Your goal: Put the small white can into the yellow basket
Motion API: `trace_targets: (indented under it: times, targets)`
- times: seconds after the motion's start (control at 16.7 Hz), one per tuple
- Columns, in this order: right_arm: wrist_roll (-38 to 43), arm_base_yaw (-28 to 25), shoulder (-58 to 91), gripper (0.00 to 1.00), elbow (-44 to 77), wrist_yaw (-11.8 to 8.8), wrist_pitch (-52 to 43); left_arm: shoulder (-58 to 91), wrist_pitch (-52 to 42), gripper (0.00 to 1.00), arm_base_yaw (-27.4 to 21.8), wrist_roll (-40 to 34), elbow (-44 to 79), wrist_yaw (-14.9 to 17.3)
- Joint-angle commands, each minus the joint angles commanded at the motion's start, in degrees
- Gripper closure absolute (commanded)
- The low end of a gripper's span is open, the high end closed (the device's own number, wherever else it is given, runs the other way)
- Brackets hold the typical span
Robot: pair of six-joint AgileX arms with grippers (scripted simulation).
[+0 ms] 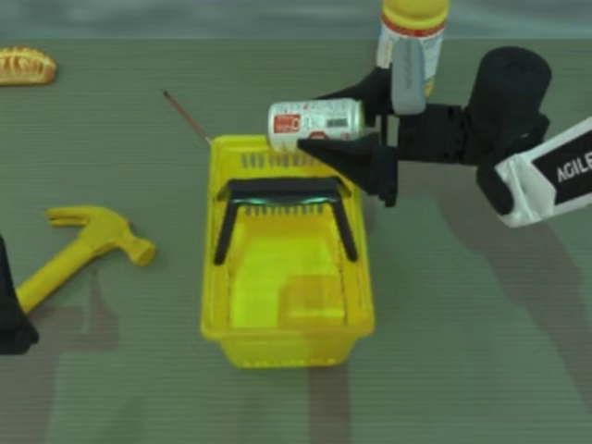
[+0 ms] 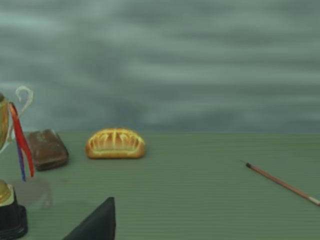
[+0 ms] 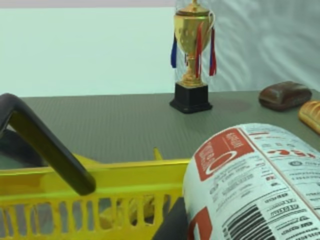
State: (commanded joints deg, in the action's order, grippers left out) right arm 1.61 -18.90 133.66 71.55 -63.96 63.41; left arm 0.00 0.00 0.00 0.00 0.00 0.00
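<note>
While a yellow bottle (image 1: 413,37) stood at the upper edge of the top view just behind my right arm, a thin stick (image 1: 188,117) lay left of the yellow basket (image 1: 228,199), a yellow hammer (image 1: 88,245) lay at mid left, and a bread loaf (image 1: 24,66) sat in the upper left corner. My right gripper (image 1: 344,118) reached in level from the right, fingers closed on the small white can (image 1: 313,121), held on its side over the basket's far rim. The black handle (image 1: 282,194) stood raised across the basket's upper half; the lower half lay open. My left arm sat at the lower left edge; I could not tell its claw's state.
</note>
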Motion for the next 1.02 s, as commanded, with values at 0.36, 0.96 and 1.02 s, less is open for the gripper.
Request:
trace_targets:
  times: [0.36, 0.96, 1.02]
  targets:
    - [0.0, 0.0, 0.0, 0.32, 0.0, 0.0, 0.0, 0.0, 0.0, 0.0, 0.0, 0.0, 0.0, 0.0]
    - [0.0, 0.0, 0.0, 0.0, 0.0, 0.0, 0.0, 0.0, 0.0, 0.0, 0.0, 0.0, 0.0, 0.0]
    - [0.0, 0.0, 0.0, 0.0, 0.0, 0.0, 0.0, 0.0, 0.0, 0.0, 0.0, 0.0, 0.0, 0.0]
